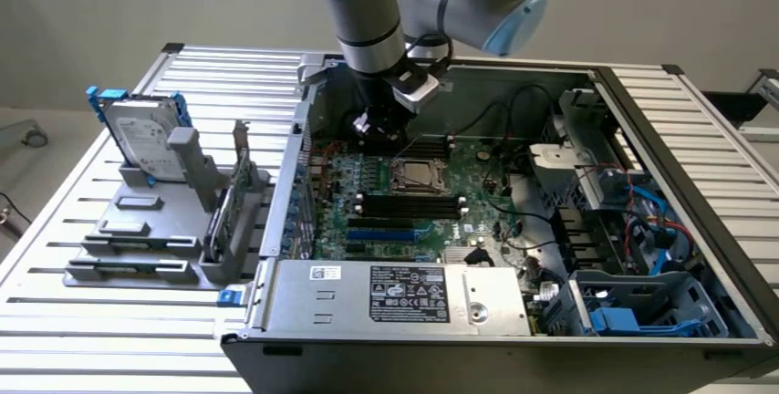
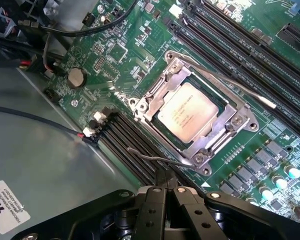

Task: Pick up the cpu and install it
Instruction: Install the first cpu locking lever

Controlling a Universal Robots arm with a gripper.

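The cpu (image 2: 187, 112), a silvery square chip with a pale rim, lies seated in the metal-framed socket (image 2: 238, 121) of the green motherboard (image 1: 487, 189). In the exterior view the cpu (image 1: 418, 175) sits mid-board inside the open computer case. My gripper (image 2: 166, 182) is shut with nothing between its black fingers (image 2: 155, 205). Its tip hovers just beside the socket's edge, next to a thin wire lever (image 2: 150, 158). A second wire lever (image 2: 240, 90) runs along the socket's opposite side. In the exterior view my gripper (image 1: 371, 128) hangs low over the board, just behind the socket.
Black memory slots (image 2: 235, 47) flank the socket. Cables (image 1: 512, 107) cross the back of the case, and a power supply (image 1: 402, 294) fills its front. On the exterior view's left, a hard drive in a blue bracket (image 1: 140, 134) stands on a grey rack (image 1: 134, 230).
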